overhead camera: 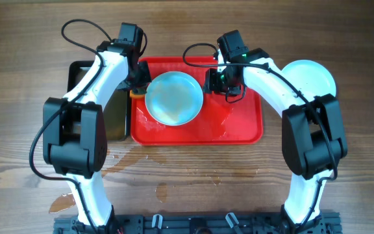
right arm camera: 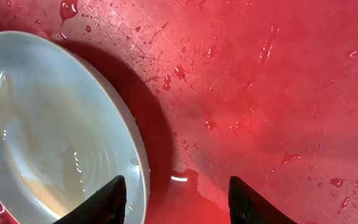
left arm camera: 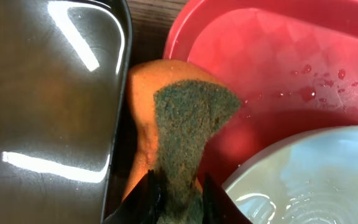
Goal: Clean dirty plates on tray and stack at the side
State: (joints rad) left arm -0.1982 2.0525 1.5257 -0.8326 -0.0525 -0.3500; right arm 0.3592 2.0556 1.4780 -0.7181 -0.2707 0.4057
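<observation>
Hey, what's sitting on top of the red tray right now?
One pale plate with faint brownish smears, plus water droplets on the tray. Whatever lies under the plate is hidden.

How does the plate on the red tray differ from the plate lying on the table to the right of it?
The tray plate sits in the red tray, wet with a faint brownish film; the table plate rests on the wooden table and looks clean. The tray plate shows nearly whole; the table plate is partly hidden by the right arm. Both are round and pale blue-white.
</observation>
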